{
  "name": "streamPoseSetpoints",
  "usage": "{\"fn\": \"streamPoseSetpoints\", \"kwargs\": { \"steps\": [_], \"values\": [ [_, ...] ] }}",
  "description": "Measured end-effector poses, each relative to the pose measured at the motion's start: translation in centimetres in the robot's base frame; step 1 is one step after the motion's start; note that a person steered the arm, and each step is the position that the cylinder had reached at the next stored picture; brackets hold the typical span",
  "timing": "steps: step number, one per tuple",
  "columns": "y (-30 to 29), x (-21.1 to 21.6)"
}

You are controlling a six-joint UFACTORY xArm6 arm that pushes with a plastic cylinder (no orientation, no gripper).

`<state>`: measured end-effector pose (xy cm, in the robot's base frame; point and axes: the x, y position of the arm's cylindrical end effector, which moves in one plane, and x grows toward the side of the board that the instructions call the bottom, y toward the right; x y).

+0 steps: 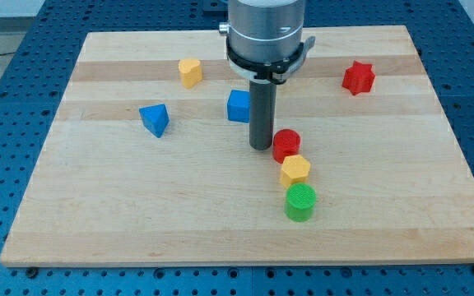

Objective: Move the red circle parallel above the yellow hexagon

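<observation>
The red circle (286, 145) lies right of the board's middle, touching the yellow hexagon (295, 170) just below it and slightly to its right. My tip (261, 146) rests on the board right beside the red circle's left side, close to or touching it. The rod rises from there to the grey arm at the view's top.
A green circle (300, 201) sits just below the yellow hexagon. A blue cube (239, 106) is up-left of the rod, a blue triangle (155, 119) at the left, a yellow heart-like block (190, 72) at the upper left, a red star (358, 78) at the upper right. The wooden board (97, 214) is edged by blue table.
</observation>
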<state>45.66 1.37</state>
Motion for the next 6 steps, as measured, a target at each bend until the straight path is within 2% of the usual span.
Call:
{"fn": "streamPoseSetpoints", "kwargs": {
  "steps": [6],
  "values": [
    [1.3, 0.3]
  ]
}}
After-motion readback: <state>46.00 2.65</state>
